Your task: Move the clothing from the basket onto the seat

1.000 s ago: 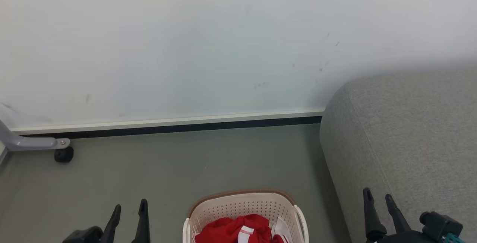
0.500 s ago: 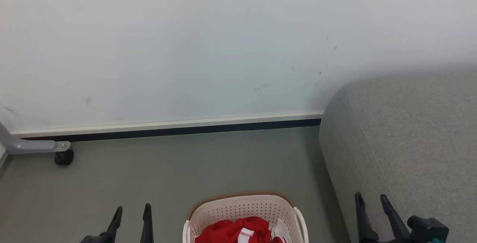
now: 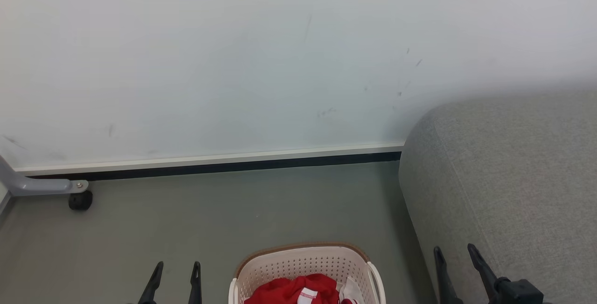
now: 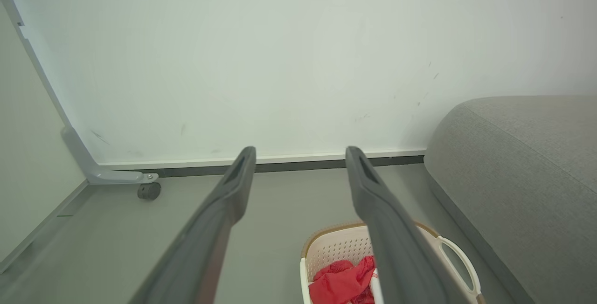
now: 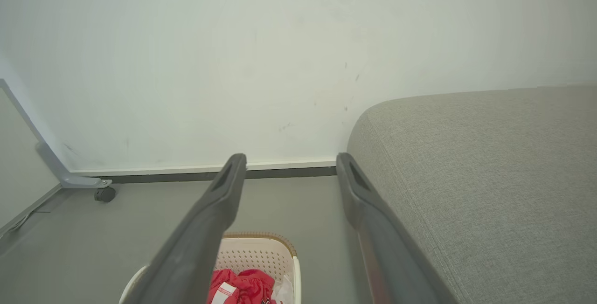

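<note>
Task not yet begun: the red clothing lies heaped in the laundry basket on the floor beside the grey seat, while left gripper and right gripper hover empty, fingers spread.

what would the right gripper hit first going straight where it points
Likely the foot of the wall; the right gripper aims above the basket, just beside the seat. Depth unclear.
</note>
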